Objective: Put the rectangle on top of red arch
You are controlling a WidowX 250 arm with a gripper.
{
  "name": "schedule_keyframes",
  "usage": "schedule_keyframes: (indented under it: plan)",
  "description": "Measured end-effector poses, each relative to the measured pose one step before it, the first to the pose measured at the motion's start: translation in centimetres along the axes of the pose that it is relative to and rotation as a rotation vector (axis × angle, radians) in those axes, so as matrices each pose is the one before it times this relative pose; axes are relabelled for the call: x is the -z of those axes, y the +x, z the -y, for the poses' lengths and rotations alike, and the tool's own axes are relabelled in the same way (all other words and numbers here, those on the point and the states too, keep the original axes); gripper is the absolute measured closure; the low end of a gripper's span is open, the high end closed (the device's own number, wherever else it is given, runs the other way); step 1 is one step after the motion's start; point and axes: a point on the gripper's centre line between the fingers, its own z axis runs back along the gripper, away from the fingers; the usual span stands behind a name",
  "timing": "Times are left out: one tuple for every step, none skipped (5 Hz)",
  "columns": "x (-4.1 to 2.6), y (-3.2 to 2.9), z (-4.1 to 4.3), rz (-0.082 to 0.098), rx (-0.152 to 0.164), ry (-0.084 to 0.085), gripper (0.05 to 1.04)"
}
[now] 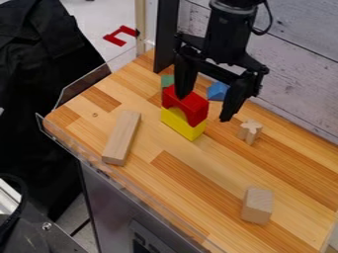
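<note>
Lying at about eight o'clock from the black gripper (204, 107), the wooden rectangle (121, 138) is running its long axis from just past twelve to just past six; the claw's two fingers are hanging spread apart near the red arch (195, 105), which is standing on a yellow block (180, 124); the rectangle's six o'clock end is sitting near the table (188, 197) edge; space toward three o'clock is probably giving the claw easier room.
</note>
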Motion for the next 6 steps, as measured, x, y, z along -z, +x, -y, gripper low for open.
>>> schedule_keyframes:
  plan:
    - [0.778,-0.211,0.018,-0.0304,0.0007,0.0041,0.083]
    - [1.349,-1.375,-1.731,-0.0566,-0.1031,-0.0305,0.083]
    - [-0.314,-0.835,-1.946,0.0592,-0.1081,-0.0569,0.083]
    - [0.021,-0.057,-2.213,0.0574,-0.0591,-0.0291,0.083]
    - [0.909,0.050,-1.818,0.0220,-0.0460,-0.0411,0.083]
    - [0.547,0.239,-1.400,0.0153,-0.0244,-0.0356,0.083]
